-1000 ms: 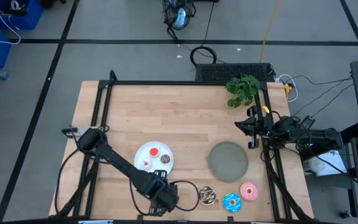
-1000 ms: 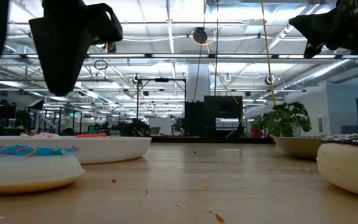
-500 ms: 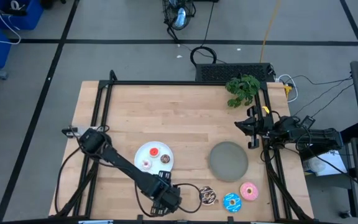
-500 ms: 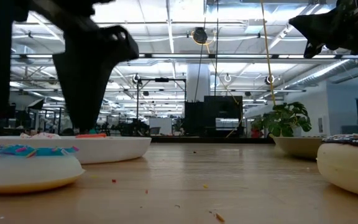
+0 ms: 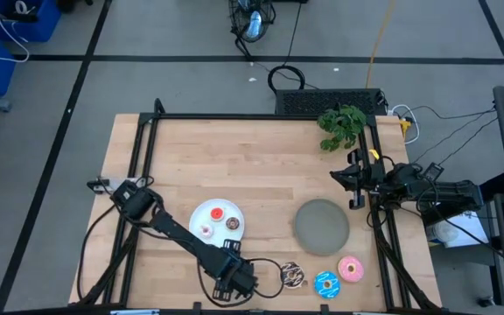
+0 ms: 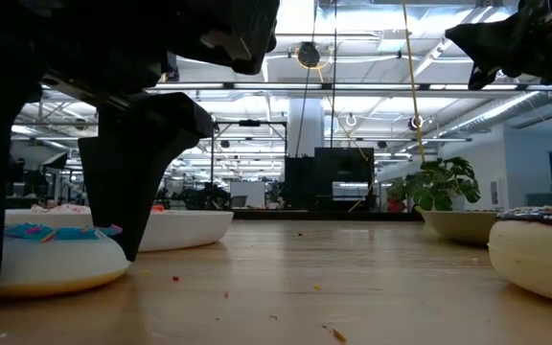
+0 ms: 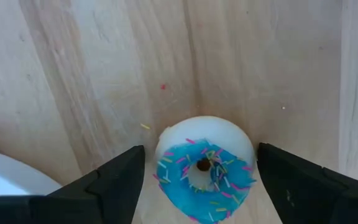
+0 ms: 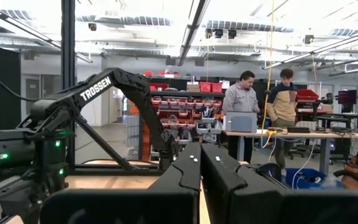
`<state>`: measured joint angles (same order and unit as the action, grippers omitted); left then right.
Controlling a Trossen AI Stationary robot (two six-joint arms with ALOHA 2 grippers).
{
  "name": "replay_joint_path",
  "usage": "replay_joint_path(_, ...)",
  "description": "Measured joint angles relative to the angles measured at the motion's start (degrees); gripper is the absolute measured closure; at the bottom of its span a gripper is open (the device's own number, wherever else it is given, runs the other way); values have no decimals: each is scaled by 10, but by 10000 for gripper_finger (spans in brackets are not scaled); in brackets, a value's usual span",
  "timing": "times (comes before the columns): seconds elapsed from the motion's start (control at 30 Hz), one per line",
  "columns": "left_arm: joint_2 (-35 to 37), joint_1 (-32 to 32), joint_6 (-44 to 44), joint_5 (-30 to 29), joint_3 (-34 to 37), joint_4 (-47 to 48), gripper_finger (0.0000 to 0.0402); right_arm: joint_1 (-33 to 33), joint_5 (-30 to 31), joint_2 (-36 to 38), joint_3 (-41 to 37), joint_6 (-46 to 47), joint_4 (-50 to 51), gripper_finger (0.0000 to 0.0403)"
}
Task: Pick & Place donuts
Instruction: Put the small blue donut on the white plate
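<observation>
Now, at the counter's [image 5: 261, 166] near edge, your left tool [image 5: 231, 282] has dropped since a second ago. Its fingers stand spread, their tips down at counter level on either side of the small blue donut [image 7: 204, 171]. Closing looks like the next step. The right tool [image 5: 354, 182] waits at the right edge, fingers pressed together. The white plate [image 5: 201, 213] just beside already holds three small donuts. The three larger donuts [image 5: 326, 283] are still near the near-right corner, beside the bare grey plate [image 5: 322, 225].
</observation>
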<state>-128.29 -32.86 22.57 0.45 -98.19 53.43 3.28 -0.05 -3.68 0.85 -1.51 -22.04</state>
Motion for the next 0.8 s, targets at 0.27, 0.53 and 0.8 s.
replay_joint_path(0.27,0,0,0,4,0,3,114,0,0,0,0,0,0,403)
replay_joint_path(0.53,0,0,2,7,1,1,219,0,0,0,0,0,0,403)
replay_joint_path(0.8,-3,6,16,50,-42,20,293,0,0,0,0,0,0,403)
